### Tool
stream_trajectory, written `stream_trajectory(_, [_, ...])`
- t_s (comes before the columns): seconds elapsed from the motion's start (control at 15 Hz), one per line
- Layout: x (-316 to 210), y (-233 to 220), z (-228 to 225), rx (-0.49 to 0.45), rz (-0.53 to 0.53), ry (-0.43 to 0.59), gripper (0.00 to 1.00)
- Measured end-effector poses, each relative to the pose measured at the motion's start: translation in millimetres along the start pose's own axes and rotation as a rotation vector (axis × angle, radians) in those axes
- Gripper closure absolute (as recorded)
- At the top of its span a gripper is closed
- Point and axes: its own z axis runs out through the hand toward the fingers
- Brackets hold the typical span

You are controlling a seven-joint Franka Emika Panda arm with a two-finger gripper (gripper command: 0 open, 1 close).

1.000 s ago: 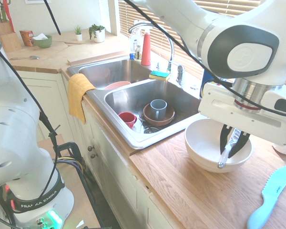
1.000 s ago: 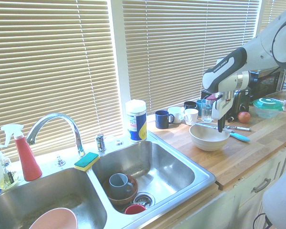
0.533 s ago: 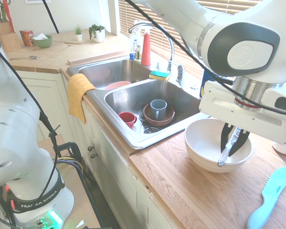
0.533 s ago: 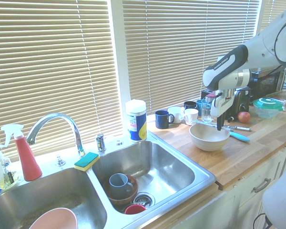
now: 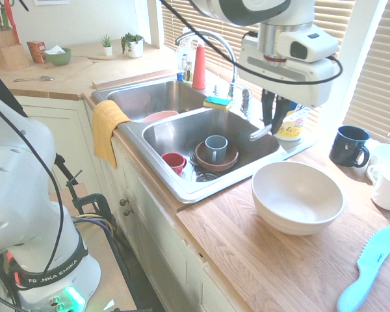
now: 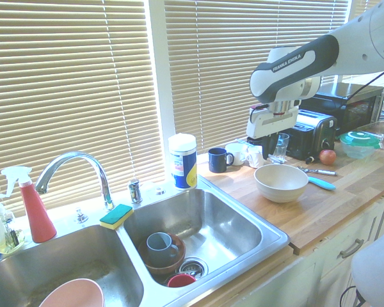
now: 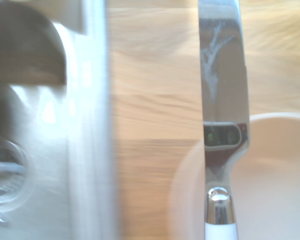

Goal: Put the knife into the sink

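First exterior view: jaws (image 5: 275, 121) clamped tight on the knife (image 5: 260, 133), pointing down, raised over the sink's (image 5: 201, 140) right-hand edge beside the faucet (image 5: 216, 47); handle jutting sideways over the basin; white bowl (image 5: 297, 196) and teal plastic knife (image 5: 368, 266) resting on the wooden desk (image 5: 266, 260).

Second exterior view: gripper hanging above the desk between sink (image 6: 198, 224) and bowl (image 6: 281, 182); knife too small to pick out.

Wrist view: knife (image 7: 221, 115) close up, shiny blade across desk wood (image 7: 155, 100); bowl rim (image 7: 190, 165) beneath; blurred steel sink wall (image 7: 85, 125) alongside.
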Motion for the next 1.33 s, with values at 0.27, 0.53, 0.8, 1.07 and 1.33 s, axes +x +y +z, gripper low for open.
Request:
stream_trajectory(0.27, [-98,-73,45,0.018,0.099,0.046,1.0])
stream_trajectory(0.53, [-150,-119,100,0.033,0.085,0.031,1.0])
stream_trajectory(0.8, [-177,-142,173,0.019,0.109,0.003,1.0])
stream_trajectory(1.07, [-169,-143,226,0.006,0.118,-0.012,1.0])
stream_trajectory(1.33, [-144,-150,277,-0.011,0.134,-0.015,1.0])
